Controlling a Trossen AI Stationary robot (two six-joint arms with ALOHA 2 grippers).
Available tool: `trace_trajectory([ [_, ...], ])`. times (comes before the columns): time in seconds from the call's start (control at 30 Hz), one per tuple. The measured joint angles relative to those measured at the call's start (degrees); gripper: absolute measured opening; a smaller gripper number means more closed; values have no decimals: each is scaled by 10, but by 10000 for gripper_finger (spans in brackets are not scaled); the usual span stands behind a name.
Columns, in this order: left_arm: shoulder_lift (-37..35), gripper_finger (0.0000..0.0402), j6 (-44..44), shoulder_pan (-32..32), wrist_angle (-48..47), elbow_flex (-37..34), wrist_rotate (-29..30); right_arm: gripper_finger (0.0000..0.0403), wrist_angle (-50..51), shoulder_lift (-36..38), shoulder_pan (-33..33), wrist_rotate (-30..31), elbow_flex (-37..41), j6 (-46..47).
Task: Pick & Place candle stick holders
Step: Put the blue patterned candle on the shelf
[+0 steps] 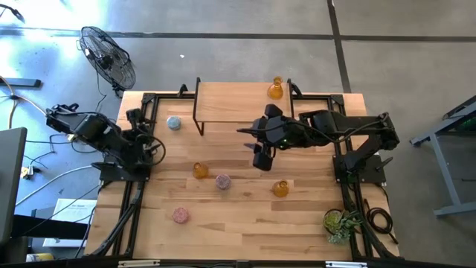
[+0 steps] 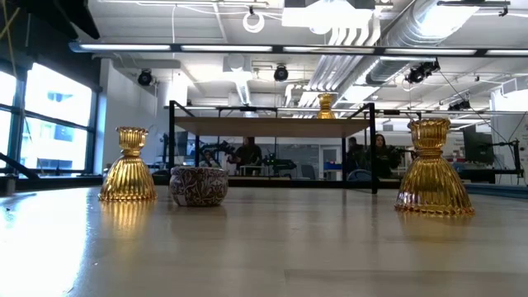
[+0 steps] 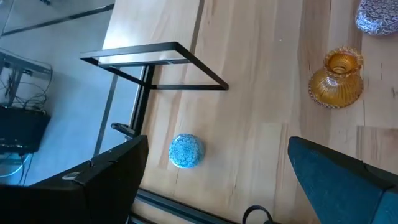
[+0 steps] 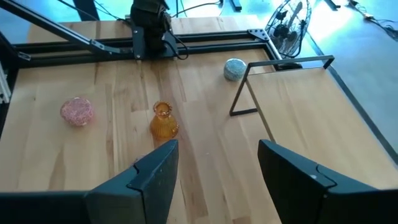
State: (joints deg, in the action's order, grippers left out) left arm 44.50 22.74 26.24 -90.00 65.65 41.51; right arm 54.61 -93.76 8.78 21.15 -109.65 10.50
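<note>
Nearest the low camera, an amber ribbed glass flask-shaped holder (image 2: 433,168) stands near the wooden surface's (image 1: 245,216) middle. Right end effector (image 1: 260,157) hovers mid-surface, fingers parted, empty. Left end effector (image 1: 154,147) waits wide open by the left edge, near a squat pale blue holder (image 1: 174,123).

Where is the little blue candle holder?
In the high view, the blue candle holder sits on the table's left side, just left of the raised wooden shelf. The left hand waits close by.
</note>
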Motion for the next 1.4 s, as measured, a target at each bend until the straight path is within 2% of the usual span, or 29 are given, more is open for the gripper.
trace_trajectory([
  [0.13,3,381,0,0,0,0,2,217,0,0,0,2,0,0],
  [0.27,3,381,2,0,0,0,64,217,0,0,0,2,0,12],
  [0.33,2,381,1,0,0,0,73,217,0,0,0,2,0,16],
  [0.57,-5,381,18,0,4,0,29,217,0,0,0,0,0,15],
  [0.73,-5,381,2,0,9,0,-26,217,0,0,0,-2,0,16],
  [1.13,-5,381,56,0,14,0,-34,217,0,0,0,-3,0,26],
  [1.4,-16,381,60,0,-1,-12,-21,217,0,0,0,-3,0,29],
])
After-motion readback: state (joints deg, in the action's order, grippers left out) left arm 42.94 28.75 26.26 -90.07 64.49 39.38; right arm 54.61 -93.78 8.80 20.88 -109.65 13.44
